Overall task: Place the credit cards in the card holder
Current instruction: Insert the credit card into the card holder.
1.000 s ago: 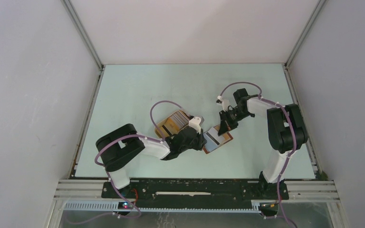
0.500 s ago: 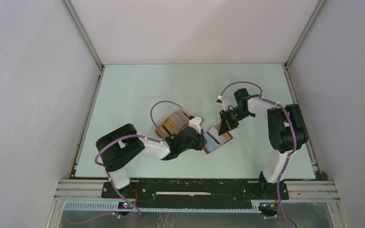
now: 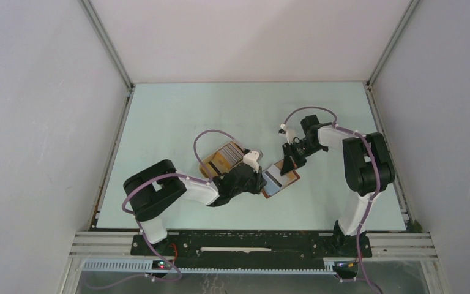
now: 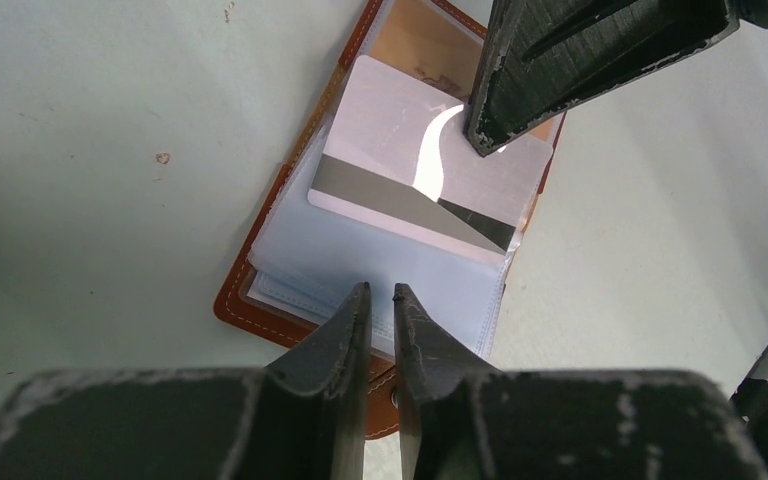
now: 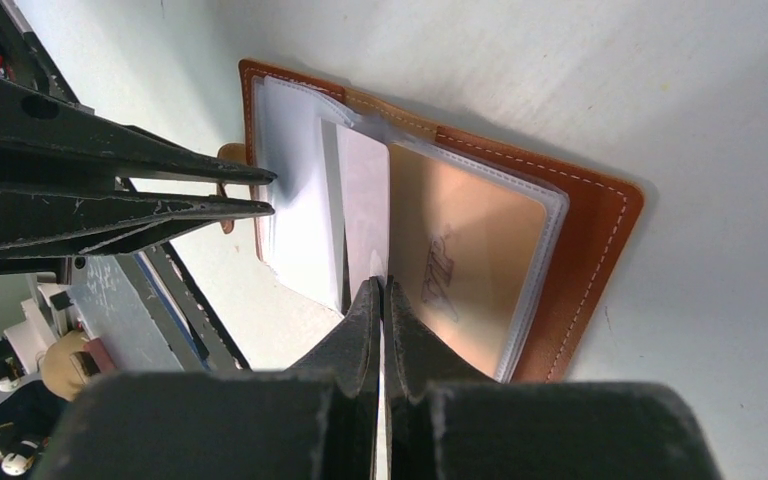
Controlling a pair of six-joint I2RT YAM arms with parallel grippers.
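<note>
Touches clear pocket leaves of the reddish-brown leather bifold card holder [image 4: 236,300], open on the pale green surface [image 4: 110,100], with narrowly parted left jaws (likely steadying it). Presses 1 silvery, dark-striped plastic credit card [image 4: 400,130] pocketward with clenched right jaws; seemingly part sleeved.

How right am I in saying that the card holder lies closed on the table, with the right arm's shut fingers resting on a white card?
Not quite: the card holder lies open, not closed, as the left wrist view shows. The rest stands: the right arm's shut fingers rest on the white card.
</note>
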